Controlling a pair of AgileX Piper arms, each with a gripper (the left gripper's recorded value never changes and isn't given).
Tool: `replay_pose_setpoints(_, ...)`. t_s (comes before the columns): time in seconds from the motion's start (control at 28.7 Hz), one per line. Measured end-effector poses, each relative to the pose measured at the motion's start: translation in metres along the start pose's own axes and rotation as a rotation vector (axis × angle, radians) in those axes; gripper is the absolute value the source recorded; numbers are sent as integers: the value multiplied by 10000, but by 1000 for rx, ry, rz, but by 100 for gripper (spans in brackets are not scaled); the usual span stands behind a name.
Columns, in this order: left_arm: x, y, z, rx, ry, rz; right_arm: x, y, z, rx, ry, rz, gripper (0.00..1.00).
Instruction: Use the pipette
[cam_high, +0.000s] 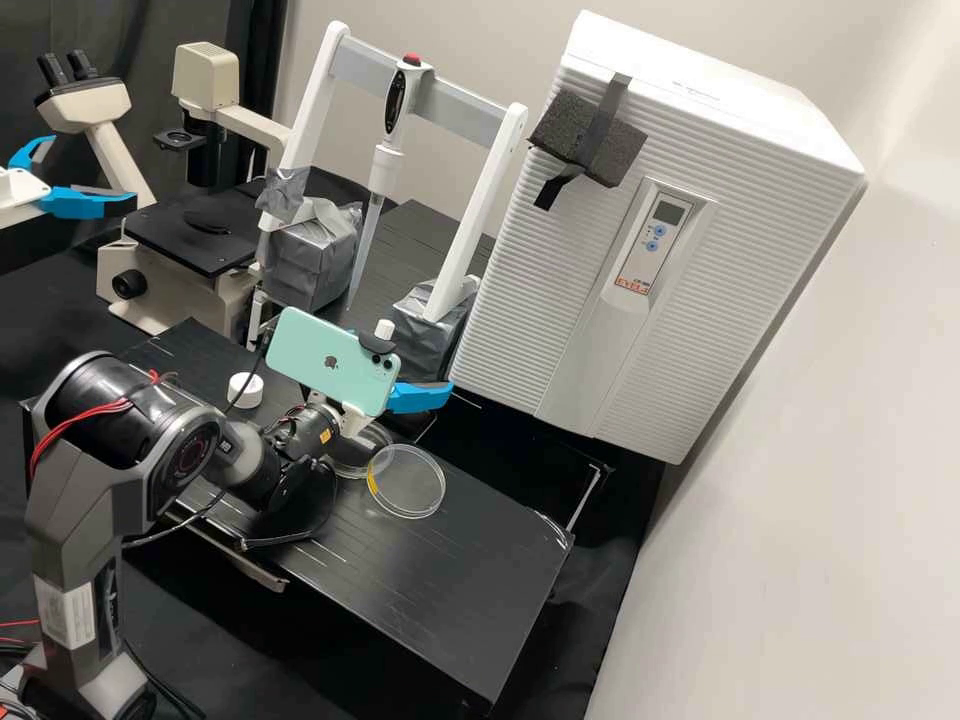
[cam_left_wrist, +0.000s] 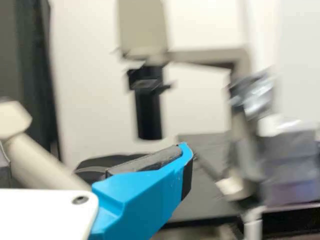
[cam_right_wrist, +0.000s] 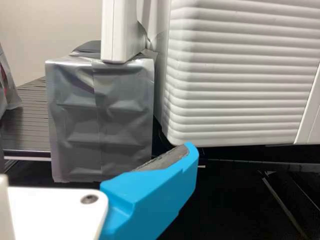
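Likely light, the white red-capped pipette (cam_high: 386, 160) on the far white rack (cam_high: 478, 205) invites a handle grip; left claw (cam_high: 85, 172) spread, right claw (cam_high: 424, 396) spread too.

**Pipette** (cam_high: 393, 110), single-channel, hung on the grey crossbar of the white stand (cam_high: 478, 195). It has a dark handle with a red push-button on top, which rises just above the crossbar. Below the bar the body narrows to a white shaft fitted with a long, clear, tapered tip. The instrument hangs nearly upright with a slight tilt, tip downward. It lies between the stand's two slanted legs, nearer the left-hand leg in the high view. The tip ends about level with the stand's tape-wrapped feet; contact below cannot be made out.
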Motion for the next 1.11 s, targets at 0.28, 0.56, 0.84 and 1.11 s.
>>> replay_pose_setpoints(0.28,13,292,485,-18,-193,94,0,0,0,0,0,0,100)
replay_pose_setpoints(0.56,49,421,663,-28,-255,138,-41,34,-30,-1,6,5,100)
replay_pose_setpoints(0.84,100,466,814,-37,-295,152,-245,353,-573,50,189,93,100)
replay_pose_setpoints(1.11,255,369,874,-41,-256,130,-86,506,-1177,72,290,55,100)
